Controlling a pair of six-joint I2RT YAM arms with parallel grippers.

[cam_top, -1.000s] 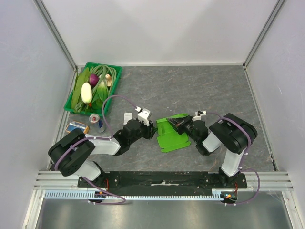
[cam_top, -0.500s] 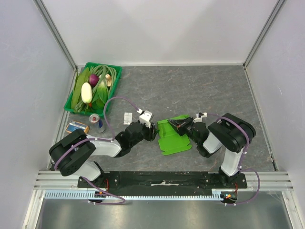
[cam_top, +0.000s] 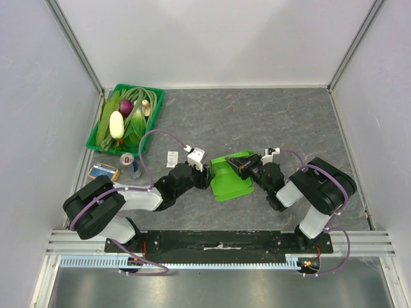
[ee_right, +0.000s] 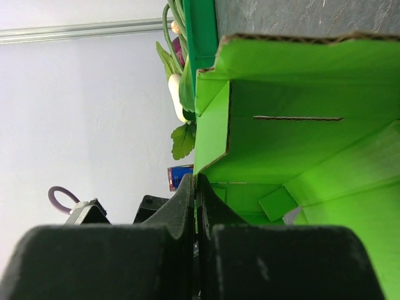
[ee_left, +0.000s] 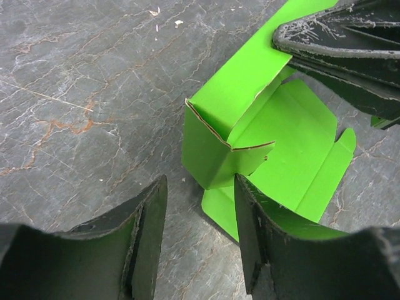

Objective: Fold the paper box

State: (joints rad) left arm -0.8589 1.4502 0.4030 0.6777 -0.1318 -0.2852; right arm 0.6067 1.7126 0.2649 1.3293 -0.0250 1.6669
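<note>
1. The paper box [cam_top: 232, 179] lies on the grey worktop [cam_top: 289, 115], well apart from the green vegetable crate [cam_top: 156, 96], off toward the right arm's side and nearer the arm bases than the crate is.
2. The box is only partly formed. In the left wrist view, one side wall and a short corner flap stand up from the flat base panel, while the rest of the card lies open.
3. The right pincer [cam_top: 241, 165] sits at the edge of the box farthest from the arm bases. Its fingers [ee_right: 175, 215] are pressed together on a thin green panel, so it is clamped on the card.
4. The left pincer [cam_top: 205, 174] is between the crate and the box, at the box's crate-facing edge. Its jaws stand parted with nothing between them, and the raised wall's corner sits just ahead of the fingertips. I cannot tell whether they touch it.
5. Judged from this, the step in hand is setting up the walls: the right arm anchors the card while the free left arm lines up on the standing corner.
6. The next move seems to call for the left pincer to take or nudge that corner flap and turn it inward along its crease. The right grip has to hold firm, since thin card will likely slide or buckle if pushed off the crease.
</note>
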